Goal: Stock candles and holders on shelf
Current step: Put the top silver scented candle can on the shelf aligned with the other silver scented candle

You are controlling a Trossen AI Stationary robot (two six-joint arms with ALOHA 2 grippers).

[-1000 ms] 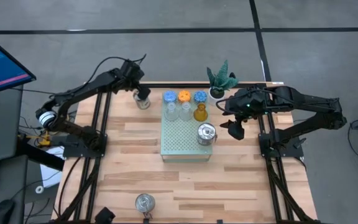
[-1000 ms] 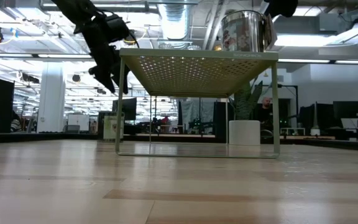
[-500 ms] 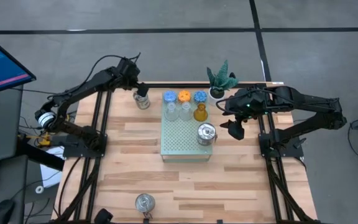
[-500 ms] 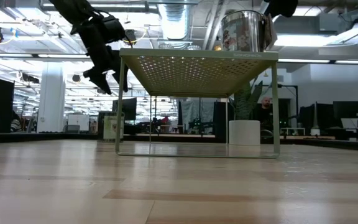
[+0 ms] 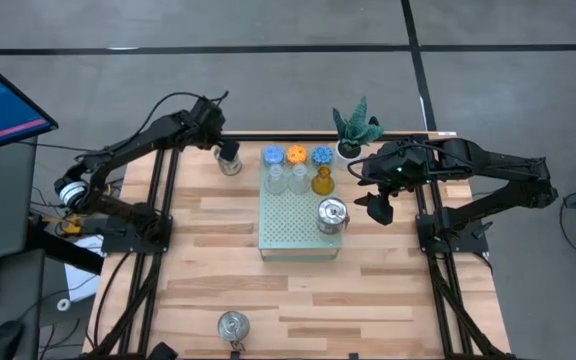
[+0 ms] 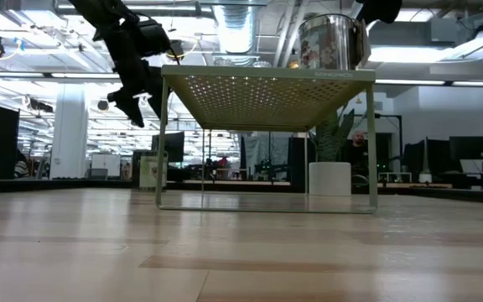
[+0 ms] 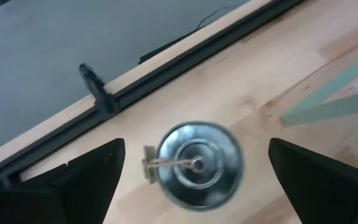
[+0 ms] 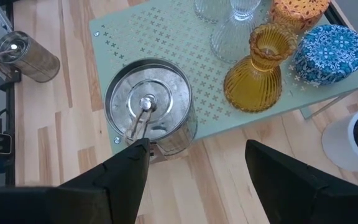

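The pale green shelf [image 5: 301,215] stands at the table's middle. Along its far edge sit two blue candles [image 5: 273,155] [image 5: 322,155] with an orange candle [image 5: 296,154] between them. Just nearer stand two clear glass holders [image 5: 276,178] [image 5: 298,178] and an amber holder [image 5: 322,180]. One silver tin [image 5: 332,215] stands on the shelf's right side. A second tin [image 7: 197,165] stands on the table at the far left. My left gripper [image 7: 197,186] hovers open above it, a finger well off to each side. My right gripper [image 8: 197,180] hangs open just right of the shelf, holding nothing.
A third silver tin [image 5: 233,325] stands near the table's near edge. A green plant in a white pot [image 5: 356,130] stands at the far edge, right of the shelf. Bare wood lies between the shelf and the near edge. A black rail [image 7: 166,74] runs along the far edge.
My left gripper has stayed above the far-left tin and has rolled at the wrist, so its fingers stand turned against a second ago. The right arm and all the things have kept still.
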